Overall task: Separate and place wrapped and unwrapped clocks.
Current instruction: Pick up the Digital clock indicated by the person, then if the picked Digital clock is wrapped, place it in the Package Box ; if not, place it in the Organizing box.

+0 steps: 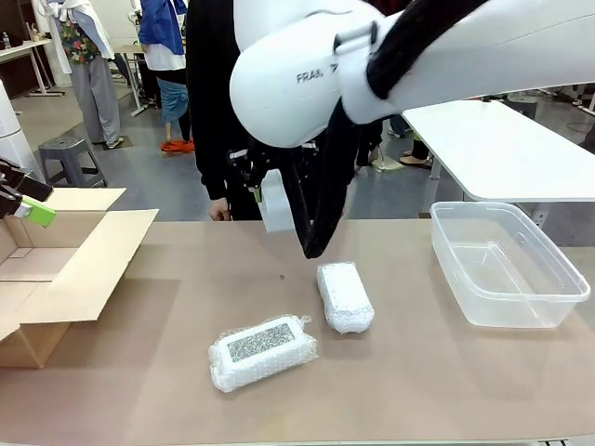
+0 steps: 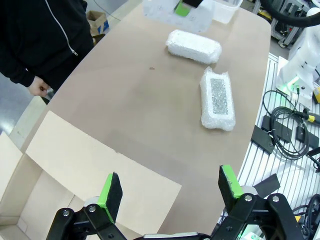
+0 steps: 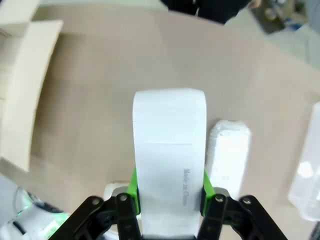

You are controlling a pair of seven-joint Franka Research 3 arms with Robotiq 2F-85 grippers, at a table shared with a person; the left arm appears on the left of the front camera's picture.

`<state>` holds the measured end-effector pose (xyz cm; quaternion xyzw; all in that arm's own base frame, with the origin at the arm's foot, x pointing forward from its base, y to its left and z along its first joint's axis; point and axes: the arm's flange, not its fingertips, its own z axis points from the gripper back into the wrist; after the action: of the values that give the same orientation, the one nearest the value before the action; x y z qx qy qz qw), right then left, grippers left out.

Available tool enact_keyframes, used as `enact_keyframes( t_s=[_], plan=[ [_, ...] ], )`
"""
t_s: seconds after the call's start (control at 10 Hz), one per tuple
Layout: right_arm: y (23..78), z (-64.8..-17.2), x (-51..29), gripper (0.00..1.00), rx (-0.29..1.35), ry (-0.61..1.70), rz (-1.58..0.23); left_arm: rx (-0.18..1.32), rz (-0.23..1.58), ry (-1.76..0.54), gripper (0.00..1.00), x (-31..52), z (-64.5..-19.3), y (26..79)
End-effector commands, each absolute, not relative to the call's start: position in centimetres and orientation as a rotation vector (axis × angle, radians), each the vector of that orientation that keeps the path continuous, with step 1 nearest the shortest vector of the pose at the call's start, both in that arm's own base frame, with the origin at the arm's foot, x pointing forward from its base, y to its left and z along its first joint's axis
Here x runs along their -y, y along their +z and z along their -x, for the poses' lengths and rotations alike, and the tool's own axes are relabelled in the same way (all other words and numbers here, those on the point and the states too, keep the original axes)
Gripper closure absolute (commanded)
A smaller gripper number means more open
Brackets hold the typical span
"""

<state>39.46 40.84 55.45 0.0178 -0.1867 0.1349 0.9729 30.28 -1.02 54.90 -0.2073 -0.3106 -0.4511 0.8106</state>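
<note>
Carrying the unwrapped clock looks like the step in hand: the right fingers [image 3: 123, 210] are clenched on the plain white block [image 3: 169, 145], green pads pressed to its two long sides, and the block juts out ahead of them, held clear above the brown surface [image 1: 167, 372]. Beneath and just beyond those fingers lie both wrapped clocks, the speckled bundle [image 1: 263, 350] and the plain bundle [image 1: 344, 295], close together but apart. The clear tub [image 1: 558, 295] sits well off to one side of them and the cardboard box [image 1: 88, 265] well off to the other. The left fingers [image 2: 111, 192] are spread wide with nothing between them, hovering over the box's flap with the bundles far ahead. Next, I judge, the block must travel to one container, though which I cannot tell, then descend inside before the pads release.
</note>
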Motion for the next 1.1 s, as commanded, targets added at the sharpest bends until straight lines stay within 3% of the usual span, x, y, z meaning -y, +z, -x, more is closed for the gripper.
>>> enact_keyframes(
  t_s=[0.0,0.3,0.4,1.0],
  plan=[
    [56.4,-37.4,-39.0,0.77,0.418,0.296,-0.046,0.672,0.457,-0.976,0.0,0.8,-30.4,54.8],
    [55.6,-40.1,-38.6,0.77,0.421,0.273,-0.099,0.672,0.457,-0.976,0.0,0.8,-30.4,54.8],
    [57.9,-37.2,-39.6,0.77,0.443,0.274,-0.043,0.672,0.457,-0.976,0.0,0.8,-30.4,54.8],
    [57.9,-37.2,-39.6,0.77,0.443,0.274,-0.043,0.672,0.457,-0.976,0.0,0.8,-30.4,54.8]
  ],
)
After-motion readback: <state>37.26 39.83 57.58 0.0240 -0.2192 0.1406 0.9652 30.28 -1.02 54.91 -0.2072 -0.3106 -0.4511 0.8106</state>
